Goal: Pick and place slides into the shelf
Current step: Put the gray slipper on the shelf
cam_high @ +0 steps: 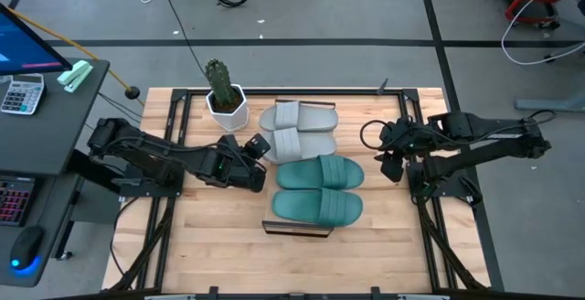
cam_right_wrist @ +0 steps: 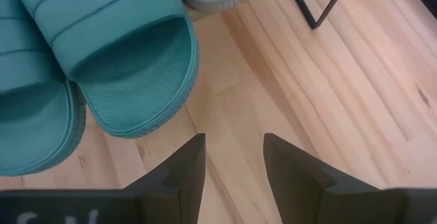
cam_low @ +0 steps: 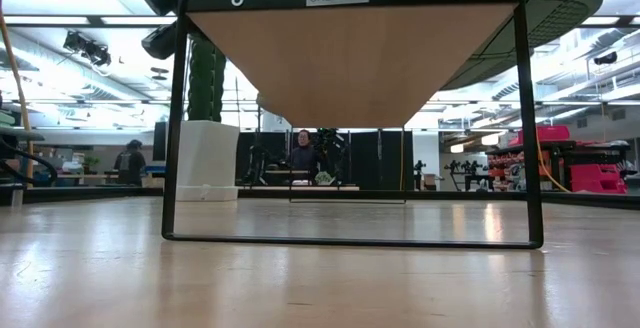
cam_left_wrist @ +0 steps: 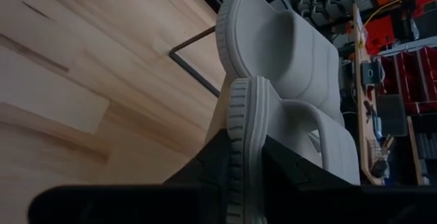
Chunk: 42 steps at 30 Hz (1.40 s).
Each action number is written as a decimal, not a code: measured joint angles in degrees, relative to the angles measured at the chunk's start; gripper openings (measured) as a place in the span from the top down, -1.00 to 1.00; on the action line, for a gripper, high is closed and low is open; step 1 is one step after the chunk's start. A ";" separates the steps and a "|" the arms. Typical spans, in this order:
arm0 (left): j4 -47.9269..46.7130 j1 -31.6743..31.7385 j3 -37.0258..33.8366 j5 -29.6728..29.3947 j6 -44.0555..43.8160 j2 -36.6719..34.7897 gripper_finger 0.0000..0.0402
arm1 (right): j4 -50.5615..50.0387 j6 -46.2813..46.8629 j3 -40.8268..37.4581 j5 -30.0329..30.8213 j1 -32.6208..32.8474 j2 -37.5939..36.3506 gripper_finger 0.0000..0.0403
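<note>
The shelf (cam_low: 350, 63) stands mid-table and carries all the slides. Two light grey slides (cam_high: 306, 117) lie on its far half, soles down, and two teal slides (cam_high: 320, 190) on its near half. My left gripper (cam_high: 259, 149) is at the left end of the nearer grey slide (cam_left_wrist: 287, 121), shut on it. My right gripper (cam_right_wrist: 232, 162) hangs open over bare tabletop to the right of the shelf, just off the teal slides' (cam_right_wrist: 116, 53) right ends, with nothing between its fingers. My left gripper pinches the ribbed sole rim (cam_left_wrist: 242, 149) at the nearer grey slide's left end between its two fingers. The fingers come from the table's left, slanting a little downward. The slide lies flat beside the other grey one (cam_left_wrist: 273, 33), its length on the shelf.
A cactus in a white pot (cam_high: 224, 94) stands on the table just left of the shelf's far end. The shelf's dark metal legs (cam_low: 175, 128) reach down to the tabletop. A desk with a calculator (cam_high: 23, 90) sits off the table's left side. People show in the room beyond.
</note>
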 joint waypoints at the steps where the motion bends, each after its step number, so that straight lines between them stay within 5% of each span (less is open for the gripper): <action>1: -0.04 0.00 0.00 -0.08 -0.02 0.00 0.67 | 0.02 0.24 0.00 0.00 -0.01 0.00 0.23; 13: -0.21 -0.47 0.00 -0.26 0.07 0.00 0.63 | 0.02 1.43 0.00 -1.09 -0.01 0.00 0.23; 42: 0.49 -2.75 -0.02 -2.02 0.03 -0.68 -0.33 | 0.00 1.04 0.00 -3.81 -0.01 -0.02 0.23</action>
